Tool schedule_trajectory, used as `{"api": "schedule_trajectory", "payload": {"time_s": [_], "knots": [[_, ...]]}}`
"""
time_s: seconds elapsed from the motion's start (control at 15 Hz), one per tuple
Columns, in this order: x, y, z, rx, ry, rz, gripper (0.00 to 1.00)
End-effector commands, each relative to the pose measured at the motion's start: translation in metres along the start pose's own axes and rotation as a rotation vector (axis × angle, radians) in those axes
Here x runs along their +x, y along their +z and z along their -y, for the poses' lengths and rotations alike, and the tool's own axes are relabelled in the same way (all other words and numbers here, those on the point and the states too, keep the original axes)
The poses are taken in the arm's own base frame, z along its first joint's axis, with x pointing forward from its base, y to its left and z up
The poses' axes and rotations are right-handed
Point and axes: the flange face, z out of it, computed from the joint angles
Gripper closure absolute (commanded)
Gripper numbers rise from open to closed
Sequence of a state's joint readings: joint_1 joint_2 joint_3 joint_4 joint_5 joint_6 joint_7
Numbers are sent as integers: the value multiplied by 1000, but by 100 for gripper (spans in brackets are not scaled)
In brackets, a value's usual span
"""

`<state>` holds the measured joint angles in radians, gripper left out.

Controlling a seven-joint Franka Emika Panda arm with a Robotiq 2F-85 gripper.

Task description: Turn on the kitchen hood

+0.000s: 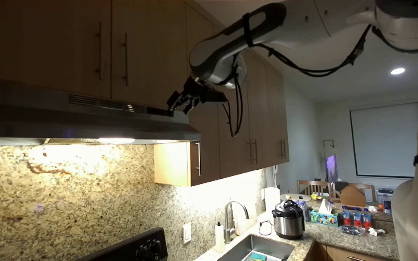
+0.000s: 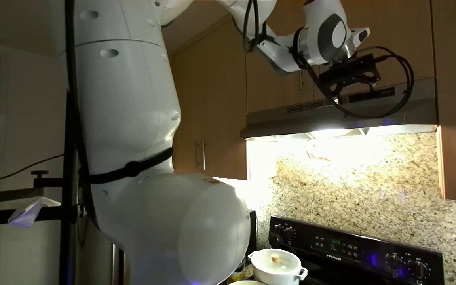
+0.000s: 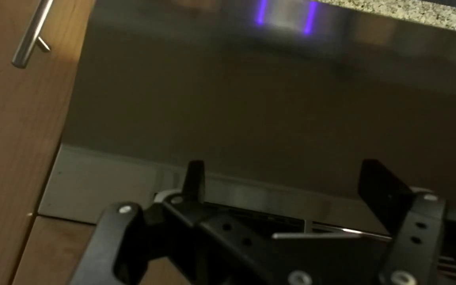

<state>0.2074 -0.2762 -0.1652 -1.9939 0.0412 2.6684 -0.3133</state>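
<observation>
The kitchen hood is a wide dark metal hood below wooden cabinets, seen in both exterior views [image 1: 85, 121] [image 2: 291, 122], with bright warm light underneath. Its front fills most of the wrist view [image 3: 232, 107]. A dark recessed panel [image 2: 371, 95] sits at one end of its upper front strip, beside vent slots [image 1: 113, 104]. The panel shows partly in the wrist view [image 3: 267, 221], behind the fingers. My gripper [image 1: 180, 108] is at this panel end, close to the strip; I cannot tell if it touches. In the wrist view the gripper [image 3: 283, 174] is open, its fingers wide apart with nothing between them.
Wooden cabinets with bar handles [image 1: 125, 59] are above and beside the hood. A cabinet handle [image 3: 32, 35] is near the hood's end. The arm's cable [image 2: 408, 79] loops by the gripper. The black stove panel [image 2: 350, 253] and a white pot [image 2: 277, 269] are below.
</observation>
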Motion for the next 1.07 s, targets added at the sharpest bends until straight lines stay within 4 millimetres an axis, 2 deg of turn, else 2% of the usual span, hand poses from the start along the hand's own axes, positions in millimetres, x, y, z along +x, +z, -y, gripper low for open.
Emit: {"api": "schedule_trajectory", "payload": {"time_s": [0.0, 0.2, 0.67, 1.0], "knots": [[25, 16, -12, -8, 8, -16, 0], [41, 24, -15, -12, 19, -33, 0], [67, 52, -5, -6, 3, -34, 0], [76, 70, -20, -37, 57, -23, 0]]}}
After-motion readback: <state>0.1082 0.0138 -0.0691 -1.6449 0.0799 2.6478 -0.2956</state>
